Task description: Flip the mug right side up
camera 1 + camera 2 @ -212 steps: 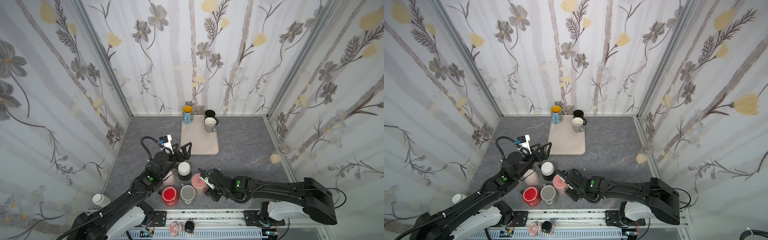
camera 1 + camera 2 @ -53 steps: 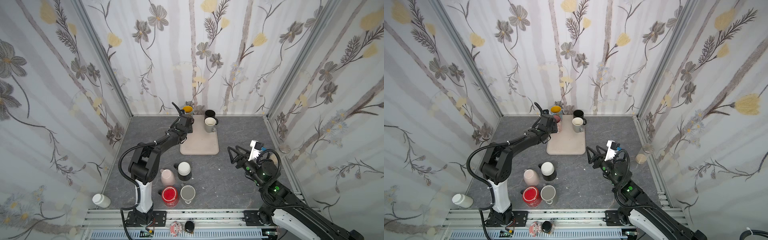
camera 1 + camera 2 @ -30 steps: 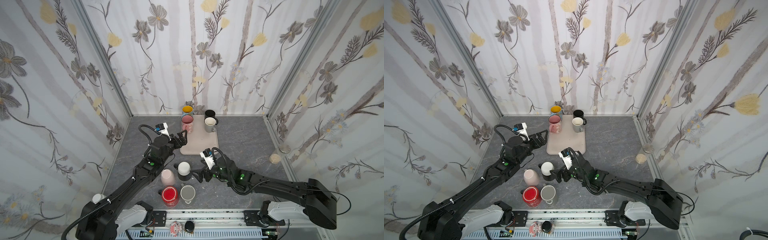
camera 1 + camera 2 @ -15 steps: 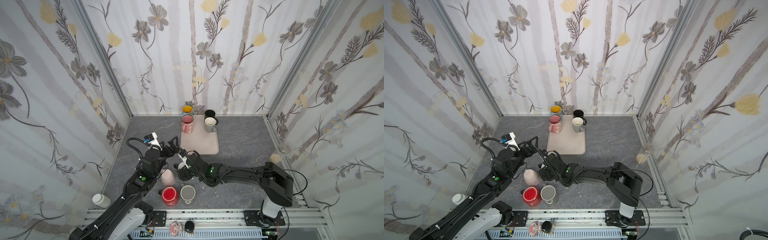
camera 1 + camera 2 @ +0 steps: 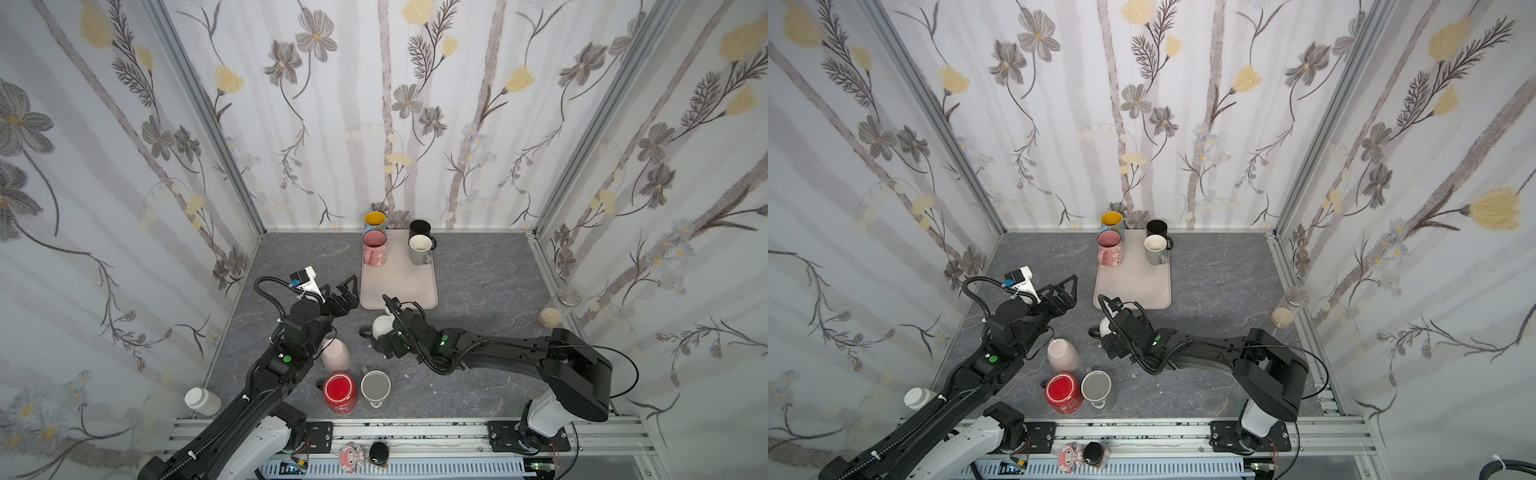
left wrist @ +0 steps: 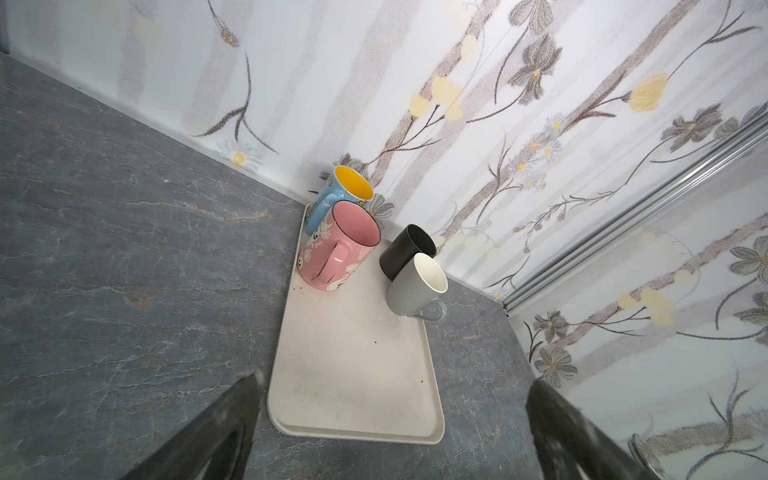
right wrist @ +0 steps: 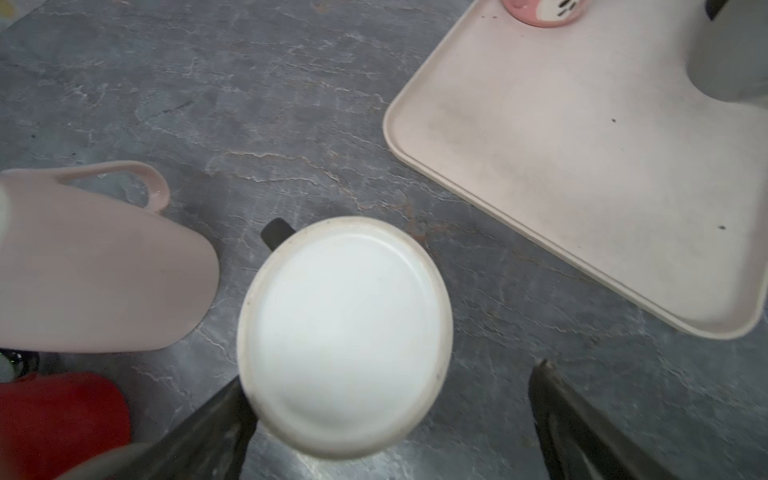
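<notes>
An upside-down mug [image 5: 379,327] with a black body and a white base stands on the grey table just in front of the tray. In the right wrist view its white base [image 7: 345,332] fills the middle and its black handle [image 7: 276,232] sticks out on the far side. My right gripper [image 5: 388,325] hangs open just above it; the base lies between the fingers, close against one finger [image 7: 224,419]. My left gripper [image 5: 347,293] is open and empty, left of the tray's near corner.
A beige tray [image 5: 399,291] holds several upright mugs at its far end. Upside-down pale pink [image 5: 336,354], red [image 5: 340,390] and grey [image 5: 375,386] mugs stand close by at front left. A white bottle [image 5: 201,401] is at front left, a jar [image 5: 550,318] at right.
My right gripper has moved left over the white-based mug and now straddles it. My left gripper has drawn back a little from the tray, still open.
</notes>
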`<state>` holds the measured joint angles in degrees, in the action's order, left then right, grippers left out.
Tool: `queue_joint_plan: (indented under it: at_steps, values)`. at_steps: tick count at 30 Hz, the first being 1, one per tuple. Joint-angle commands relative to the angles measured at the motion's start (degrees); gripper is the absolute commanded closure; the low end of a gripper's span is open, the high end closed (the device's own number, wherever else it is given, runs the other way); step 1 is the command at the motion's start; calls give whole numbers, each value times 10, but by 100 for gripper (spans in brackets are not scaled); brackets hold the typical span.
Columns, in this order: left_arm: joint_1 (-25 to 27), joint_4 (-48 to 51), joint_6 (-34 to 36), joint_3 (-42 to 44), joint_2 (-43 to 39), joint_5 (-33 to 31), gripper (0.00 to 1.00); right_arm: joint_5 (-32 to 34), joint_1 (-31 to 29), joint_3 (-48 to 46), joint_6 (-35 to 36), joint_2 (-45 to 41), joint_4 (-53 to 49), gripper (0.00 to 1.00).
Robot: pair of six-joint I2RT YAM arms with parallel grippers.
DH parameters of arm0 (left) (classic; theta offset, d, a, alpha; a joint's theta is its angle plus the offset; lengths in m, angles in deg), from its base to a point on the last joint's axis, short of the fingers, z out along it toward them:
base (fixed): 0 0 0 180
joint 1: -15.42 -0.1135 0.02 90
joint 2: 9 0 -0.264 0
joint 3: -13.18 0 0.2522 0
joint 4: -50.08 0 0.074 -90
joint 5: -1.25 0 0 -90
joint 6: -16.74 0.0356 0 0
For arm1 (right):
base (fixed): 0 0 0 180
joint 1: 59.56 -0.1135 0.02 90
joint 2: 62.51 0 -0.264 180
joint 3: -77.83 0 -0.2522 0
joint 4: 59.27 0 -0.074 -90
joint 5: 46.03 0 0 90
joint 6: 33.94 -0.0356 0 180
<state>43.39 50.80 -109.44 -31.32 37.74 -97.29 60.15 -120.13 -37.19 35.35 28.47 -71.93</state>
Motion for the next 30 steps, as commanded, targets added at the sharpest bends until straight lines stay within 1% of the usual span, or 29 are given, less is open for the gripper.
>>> queue_joint_plan:
  at_steps: [1, 6, 10, 12, 15, 16, 21, 25, 30]
  values:
    - [0, -17, 2, 1, 9, 26, 0, 17, 12, -27, -32, -36, 17, 1]
    - [2, 4, 19, -16, 44, 62, 0, 3, 42, -75, -50, -88, 30, 1]
    - [27, 77, 51, -45, 99, 71, 0, -8, 58, -113, -44, -147, 42, 1]
    - [52, 118, 71, -60, 134, 53, 7, -11, 66, -123, -44, -169, 43, 1]
    - [94, 159, 79, -66, 174, 15, 21, -17, 75, -135, -44, -190, 48, 1]
    - [103, 166, 77, -63, 182, 6, 23, -18, 77, -139, -44, -195, 51, 1]
    - [120, 181, 71, -50, 214, 6, 21, -21, 82, -148, -44, -203, 59, 0]
    - [126, 162, 64, -38, 238, 24, 19, -23, 87, -158, -44, -212, 70, 0]
    - [135, 149, 53, -37, 273, 38, 23, -23, 98, -174, -44, -238, 72, 0]
